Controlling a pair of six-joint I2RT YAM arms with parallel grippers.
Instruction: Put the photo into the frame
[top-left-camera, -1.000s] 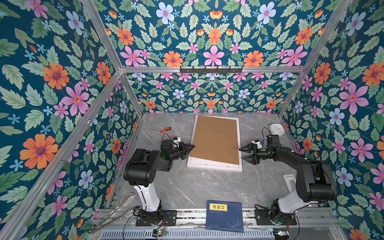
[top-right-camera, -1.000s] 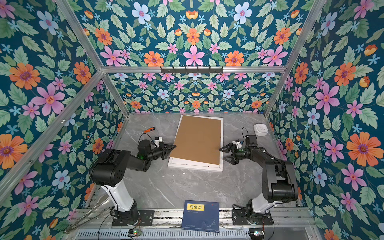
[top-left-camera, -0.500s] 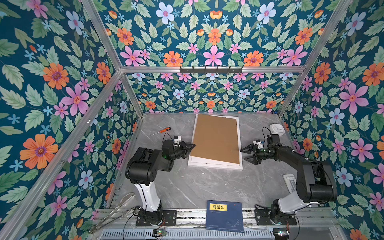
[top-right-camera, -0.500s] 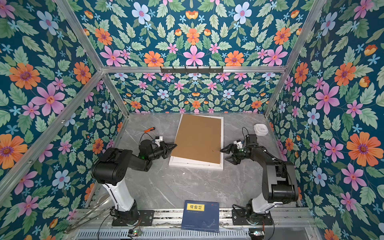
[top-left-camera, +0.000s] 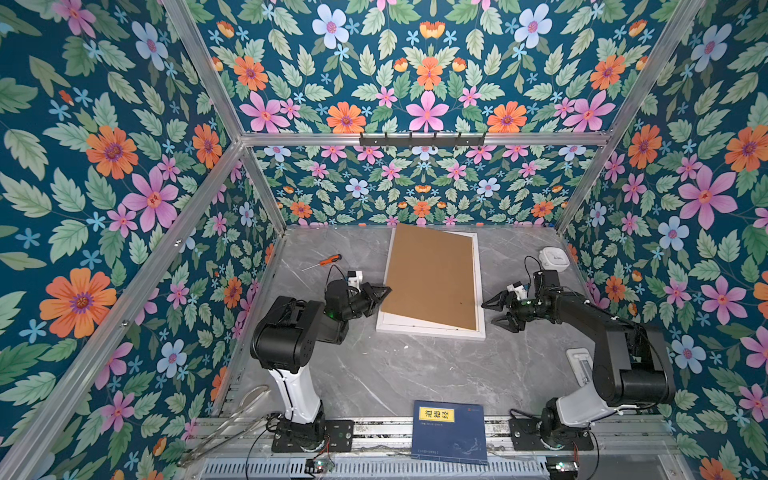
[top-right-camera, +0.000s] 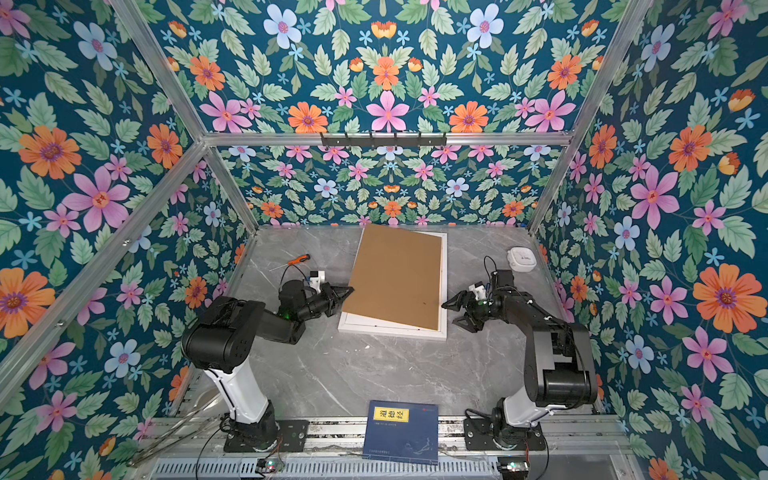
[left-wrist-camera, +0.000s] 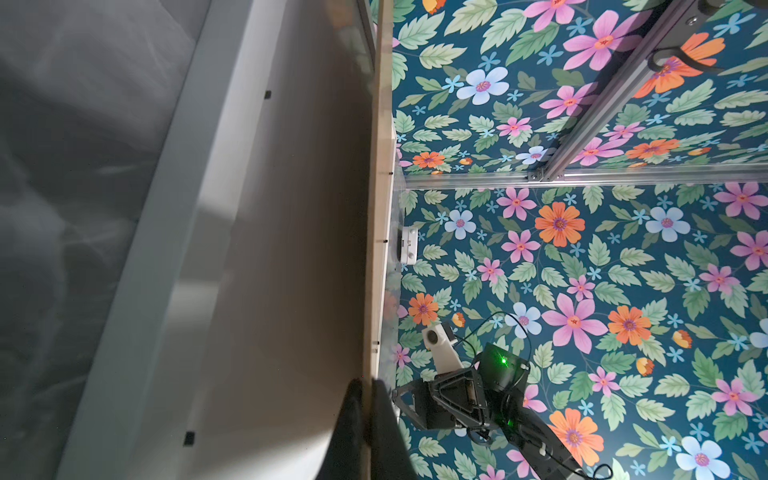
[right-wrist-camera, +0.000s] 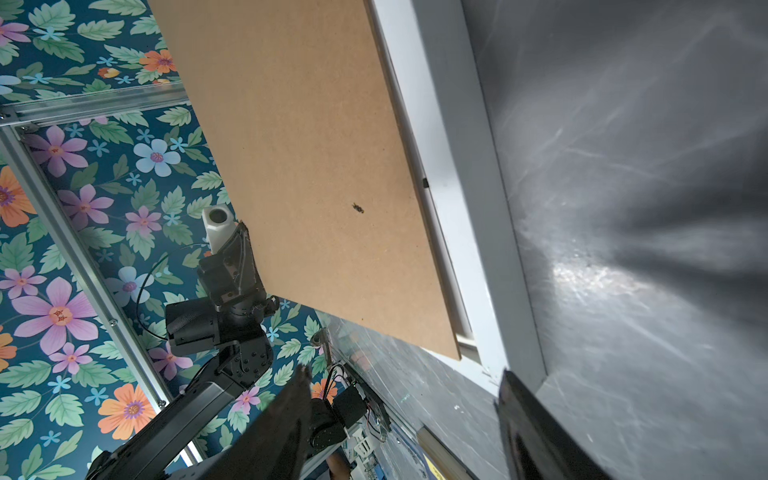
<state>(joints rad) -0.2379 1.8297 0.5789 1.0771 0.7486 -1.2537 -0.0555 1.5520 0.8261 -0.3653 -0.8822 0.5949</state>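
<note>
The white frame (top-left-camera: 432, 332) (top-right-camera: 390, 331) lies face down mid-table. A plain brown backing board (top-left-camera: 432, 278) (top-right-camera: 395, 278) rests in it aslant, its left edge raised off the frame and its right edge down along the right rail. My left gripper (top-left-camera: 386, 291) (top-right-camera: 350, 289) is shut on that raised left edge; in the left wrist view the gripper (left-wrist-camera: 368, 384) pinches the thin board edge (left-wrist-camera: 378, 249) above the frame's rail (left-wrist-camera: 174, 249). My right gripper (top-left-camera: 489, 313) (top-right-camera: 449, 314) (right-wrist-camera: 405, 372) stands open just outside the frame's right rail (right-wrist-camera: 469, 208), holding nothing. The photo is hidden.
An orange-handled screwdriver (top-left-camera: 328, 261) lies at the back left. A white round device (top-left-camera: 554, 258) sits at the back right, and a white holder (top-left-camera: 579, 361) lies by the right arm's base. A dark blue book (top-left-camera: 451, 432) overhangs the front edge. Flowered walls close three sides.
The board already lay tilted in the frame, its left edge in my left gripper, and it still tilts. The right gripper has barely moved.
</note>
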